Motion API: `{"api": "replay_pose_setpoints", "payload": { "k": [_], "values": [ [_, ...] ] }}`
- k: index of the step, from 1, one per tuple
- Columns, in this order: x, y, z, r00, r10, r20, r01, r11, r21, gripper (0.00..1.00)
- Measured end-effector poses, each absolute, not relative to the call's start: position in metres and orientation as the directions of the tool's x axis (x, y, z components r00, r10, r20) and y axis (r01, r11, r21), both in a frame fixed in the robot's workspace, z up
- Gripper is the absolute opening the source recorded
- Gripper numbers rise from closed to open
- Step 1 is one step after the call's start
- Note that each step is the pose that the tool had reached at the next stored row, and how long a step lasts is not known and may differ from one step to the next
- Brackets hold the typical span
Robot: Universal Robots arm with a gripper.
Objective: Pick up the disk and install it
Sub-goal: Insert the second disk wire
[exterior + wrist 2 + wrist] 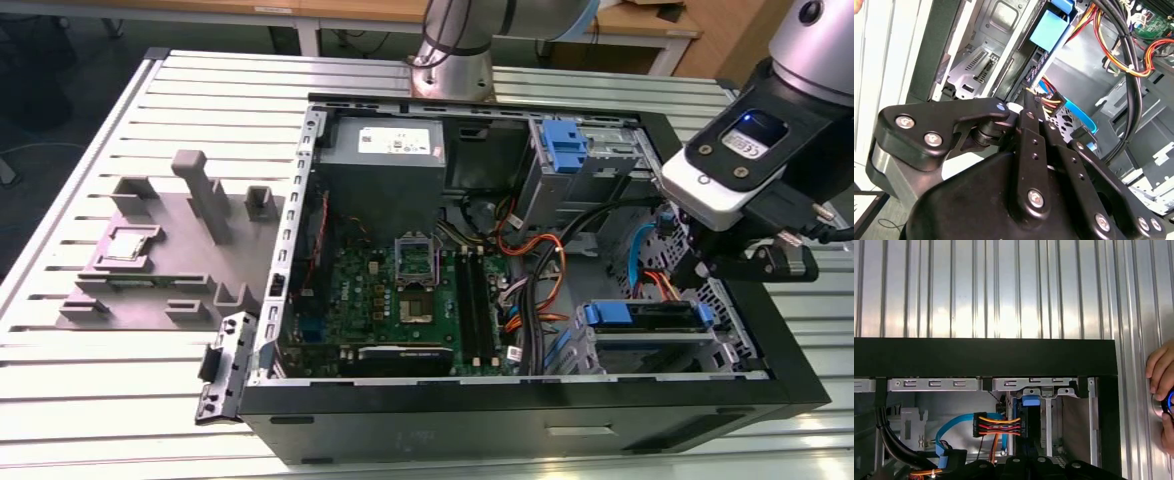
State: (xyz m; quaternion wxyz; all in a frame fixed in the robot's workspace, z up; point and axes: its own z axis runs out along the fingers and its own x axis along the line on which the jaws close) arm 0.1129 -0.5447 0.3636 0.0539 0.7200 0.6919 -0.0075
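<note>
Left to right in the exterior view: your ribbed metal counter [94,360], grey fixture block [174,250], open computer case [534,400]. Disk [647,318] stands upright in the bay, narrow end up. Claw [741,262] above it; opening cannot be told.

A ribbed aluminium surface [107,360] of long parallel slats fills most of the scene, its metal catching bright, even overhead light. In the first wrist view the same slatted surface [1004,290] shines with pale reflections. Beyond its far edge, at the top of the exterior view, stands a wooden desk [334,12] on white legs, with a dark grey floor [67,60] beneath it at the exterior view's left.
</note>
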Motion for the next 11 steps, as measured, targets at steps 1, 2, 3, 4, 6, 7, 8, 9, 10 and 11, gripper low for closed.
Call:
{"api": "replay_pose_setpoints", "payload": {
  "k": [1,2,3,4,6,7,8,9,10,11],
  "values": [
    [0.1129,-0.5447,0.3637,0.043,0.995,-0.085,0.997,-0.037,0.067,0.10],
    [0.1129,-0.5438,0.3638,0.043,0.995,-0.086,0.997,-0.037,0.067,0.10],
    [0.1129,-0.5429,0.3638,0.043,0.995,-0.086,0.997,-0.037,0.067,0.10],
    [0.1129,-0.5429,0.3638,0.043,0.995,-0.086,0.997,-0.037,0.067,0.10],
    [0.1129,-0.5428,0.3638,0.043,0.995,-0.086,0.997,-0.037,0.067,0.10],
    [0.1129,-0.5428,0.3638,0.043,0.995,-0.086,0.997,-0.037,0.067,0.10],
    [0.1129,-0.5428,0.3638,0.043,0.995,-0.086,0.997,-0.037,0.067,0.10],
    [0.1129,-0.5428,0.3638,0.043,0.995,-0.086,0.997,-0.037,0.067,0.10],
    [0.1129,-0.5428,0.3638,0.043,0.995,-0.086,0.997,-0.037,0.067,0.10],
    [0.1129,-0.5428,0.3638,0.043,0.995,-0.086,0.997,-0.037,0.067,0.10]
  ]
}}
